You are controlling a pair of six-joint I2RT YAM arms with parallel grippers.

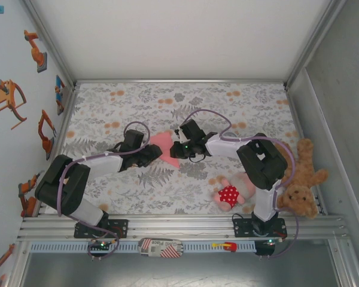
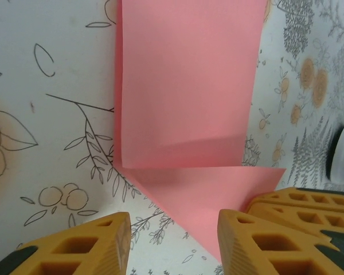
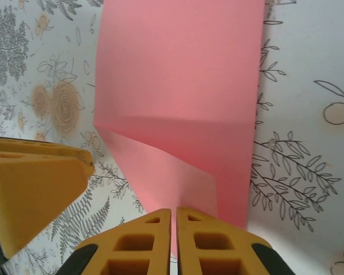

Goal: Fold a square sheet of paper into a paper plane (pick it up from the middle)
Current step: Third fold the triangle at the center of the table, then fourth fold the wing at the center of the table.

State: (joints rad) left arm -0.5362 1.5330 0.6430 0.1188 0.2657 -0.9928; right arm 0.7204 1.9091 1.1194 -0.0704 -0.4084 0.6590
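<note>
Plainly, the sheet of paper (image 1: 163, 143) lies on the cloth between the two claws. It is salmon-pink, with one flap folded over the rest so that a straight fold edge crosses it. A pointed corner reaches out from under the flap toward the left gripper (image 2: 175, 217). That claw's jaws stand well apart, and the corner runs in between them, close against one finger (image 2: 258, 240). The right gripper (image 3: 174, 213) has its jaws pinched together on the sheet's near edge, which disappears into the thin slit between them. Under both claws spreads a tablecloth (image 1: 137, 101) printed with grey ferns and orange flowers. Beyond the claws rises a white wall (image 1: 179, 36). Well behind the right claw, by its arm's base, lie a pink plush doll (image 1: 230, 194) and a brown teddy bear (image 1: 302, 179).
</note>
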